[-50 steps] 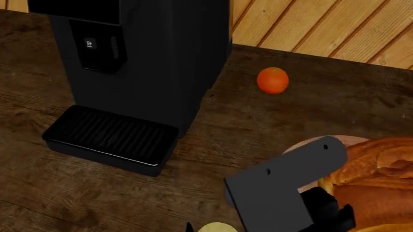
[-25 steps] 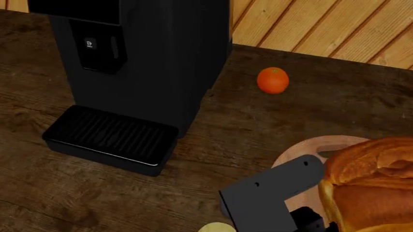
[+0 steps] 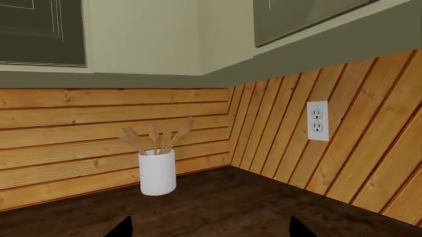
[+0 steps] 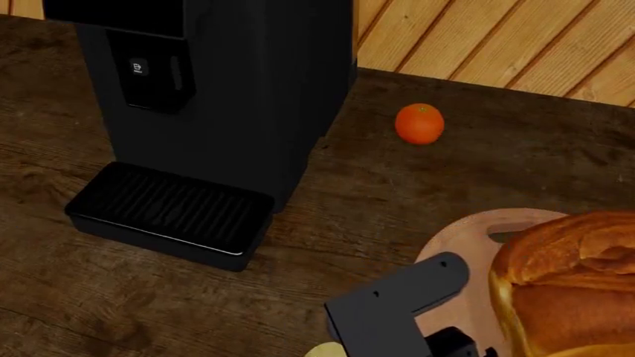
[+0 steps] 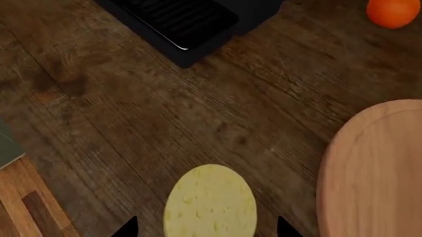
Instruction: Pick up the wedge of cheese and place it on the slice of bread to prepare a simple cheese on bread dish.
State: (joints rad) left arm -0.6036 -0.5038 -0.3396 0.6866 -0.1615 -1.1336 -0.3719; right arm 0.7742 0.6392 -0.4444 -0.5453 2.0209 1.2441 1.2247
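The wedge of cheese (image 5: 209,202) is a pale yellow speckled puck lying on the dark wooden counter; only a sliver of it shows at the bottom edge of the head view (image 4: 323,351). My right gripper (image 5: 205,231) is open, with a dark fingertip on each side of the cheese and not touching it. My right arm (image 4: 397,311) covers the cheese in the head view. The slice of bread (image 4: 566,286), a golden-brown loaf, sits on the round wooden board (image 4: 466,234) just right of the arm. My left gripper (image 3: 209,231) is open and empty, facing a wall corner.
A black coffee machine (image 4: 218,82) with a drip tray (image 4: 169,212) stands at the back left. An orange fruit (image 4: 418,123) lies behind the board (image 5: 372,168). A white cup of wooden utensils (image 3: 157,170) and a wall outlet (image 3: 317,120) show in the left wrist view.
My right arm has moved down and left in the head view, uncovering more of the wooden board and the loaf's left side.
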